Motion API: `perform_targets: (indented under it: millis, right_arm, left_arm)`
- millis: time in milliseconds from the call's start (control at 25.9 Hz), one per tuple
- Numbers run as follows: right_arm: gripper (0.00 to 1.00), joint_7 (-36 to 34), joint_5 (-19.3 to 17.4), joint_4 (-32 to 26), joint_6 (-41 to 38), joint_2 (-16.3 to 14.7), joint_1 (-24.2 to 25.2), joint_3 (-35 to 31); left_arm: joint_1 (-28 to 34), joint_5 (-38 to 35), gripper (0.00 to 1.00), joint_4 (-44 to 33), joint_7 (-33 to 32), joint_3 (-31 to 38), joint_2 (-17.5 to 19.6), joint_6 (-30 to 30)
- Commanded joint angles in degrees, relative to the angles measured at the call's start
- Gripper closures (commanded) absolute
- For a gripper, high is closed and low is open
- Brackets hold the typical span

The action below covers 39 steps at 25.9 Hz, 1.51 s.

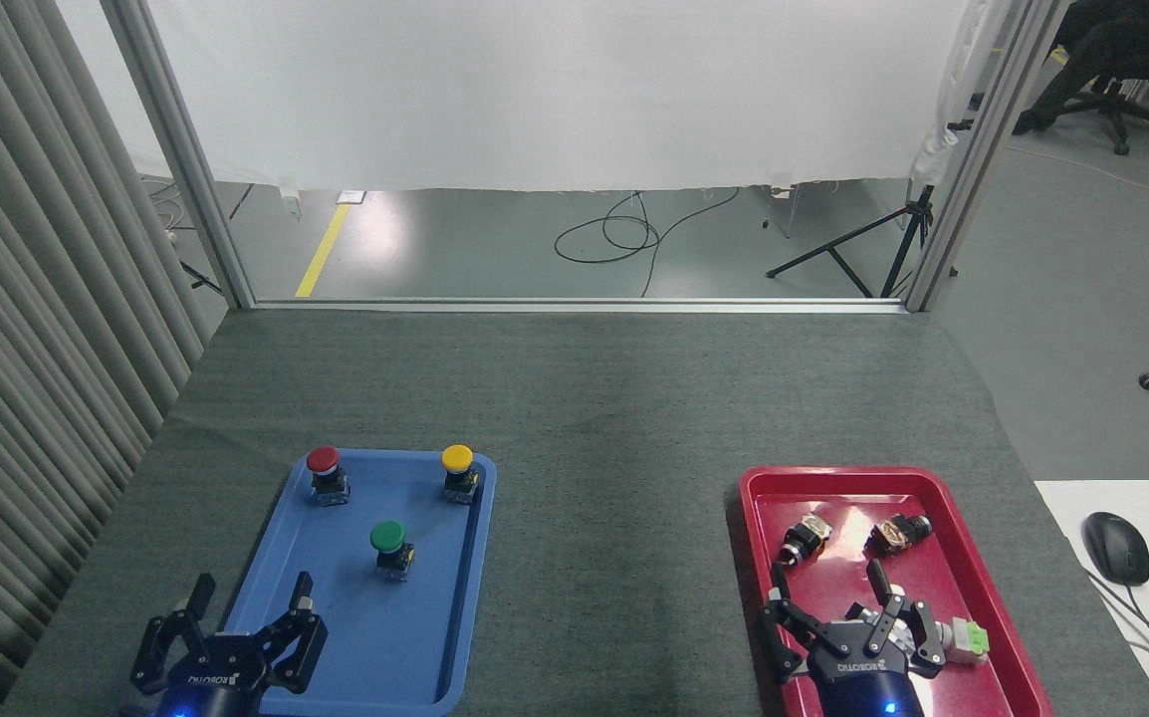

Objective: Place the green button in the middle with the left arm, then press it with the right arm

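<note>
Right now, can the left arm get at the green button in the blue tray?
Probably yes. The left gripper is open at the blue tray's near end, and only bare tray floor lies between it and the green button. The red button and yellow button stand farther back.

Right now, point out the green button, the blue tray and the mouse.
green button (387,536), head view, on its round cap
blue tray (276,558), head view, bare floor
mouse (1115,547), head view, on its back

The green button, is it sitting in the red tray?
No, the green button stands upright in the blue tray, near the red button and the yellow button.
</note>
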Motion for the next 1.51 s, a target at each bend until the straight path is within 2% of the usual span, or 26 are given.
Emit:
perform_targets:
  millis: [0,1469]
  right_arm:
    - [0.00,0.1,0.0,0.2,0.1,0.0,-0.2,0.0]
    - [0.00,0.0,-0.4,0.1,-0.7,-0.1,0.2,0.0]
  left_arm:
    - [0.0,0.5,0.01,0.2,0.0,0.0,0.1,-0.3]
    - [-1.1,0.6,0.01,2.5,0.5,-0.5,0.0,-5.2]
